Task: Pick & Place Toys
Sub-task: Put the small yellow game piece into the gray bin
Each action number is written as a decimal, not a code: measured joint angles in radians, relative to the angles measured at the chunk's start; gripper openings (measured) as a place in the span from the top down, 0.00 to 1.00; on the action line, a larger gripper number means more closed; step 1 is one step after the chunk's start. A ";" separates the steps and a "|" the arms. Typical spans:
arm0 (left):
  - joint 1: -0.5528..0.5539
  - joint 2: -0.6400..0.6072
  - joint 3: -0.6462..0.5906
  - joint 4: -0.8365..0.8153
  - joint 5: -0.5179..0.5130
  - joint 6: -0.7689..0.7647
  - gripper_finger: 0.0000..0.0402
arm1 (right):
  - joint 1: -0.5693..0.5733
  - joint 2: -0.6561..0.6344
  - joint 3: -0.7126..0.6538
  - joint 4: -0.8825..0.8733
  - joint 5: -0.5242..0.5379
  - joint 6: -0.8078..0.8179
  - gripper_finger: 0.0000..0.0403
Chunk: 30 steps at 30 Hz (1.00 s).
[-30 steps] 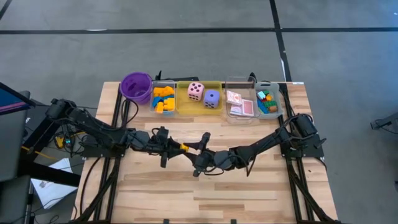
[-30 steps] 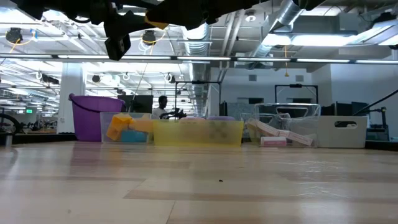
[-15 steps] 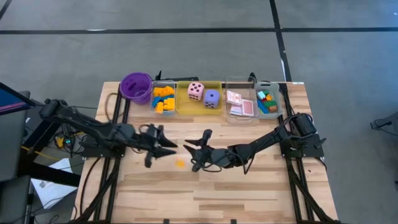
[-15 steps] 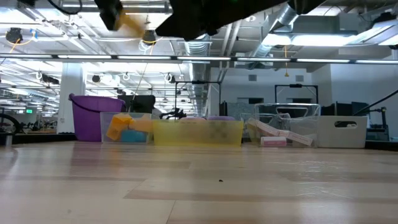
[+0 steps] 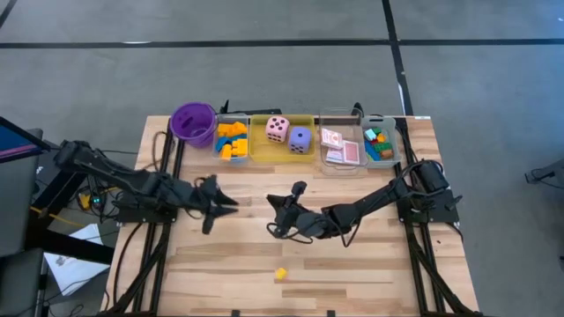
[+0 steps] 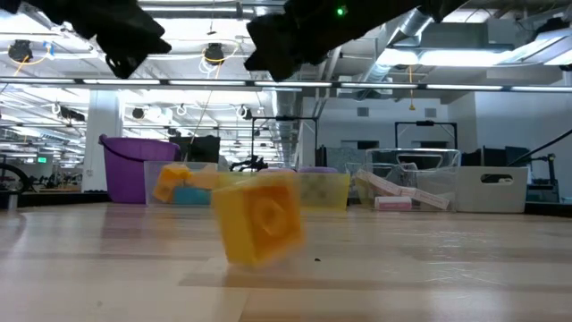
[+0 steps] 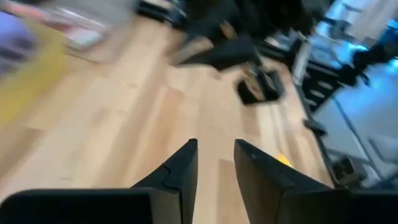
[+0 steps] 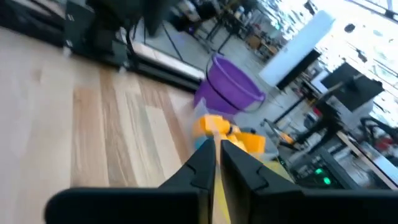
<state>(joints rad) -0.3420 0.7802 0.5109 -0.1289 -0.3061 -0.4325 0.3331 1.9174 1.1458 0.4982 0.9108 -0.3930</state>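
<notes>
Dark hands [image 5: 231,203] [image 5: 275,203] aloft — apart

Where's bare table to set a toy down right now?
Bare wood: the near strip around the yellow block, and both near corners. Crowded: the back edge, filled by purple cup and trays; mid-table, left gripper and right gripper hang there.

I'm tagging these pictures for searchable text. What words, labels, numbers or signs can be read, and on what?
No words, brands or numbers can be read in any view.
Pink die: dark dots on top, no digits.
Purple die: dots too small to count.
Pink cards: print too small to read.
Yellow block: blurred, no text.
</notes>
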 joint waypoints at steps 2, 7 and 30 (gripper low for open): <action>-0.016 0.062 -0.036 0.109 0.045 0.000 0.76 | 0.006 -0.015 -0.001 -0.062 0.011 0.038 0.92; -0.049 0.280 -0.140 0.518 0.167 0.033 0.73 | 0.024 -0.086 0.000 -0.262 0.006 0.275 0.77; -0.085 1.003 0.214 0.655 0.246 0.177 0.25 | 0.039 -0.276 -0.001 -0.830 0.035 0.813 0.30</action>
<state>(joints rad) -0.4272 1.7832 0.7249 0.5260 -0.0605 -0.2554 0.3725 1.6411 1.1449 -0.3317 0.9462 0.4201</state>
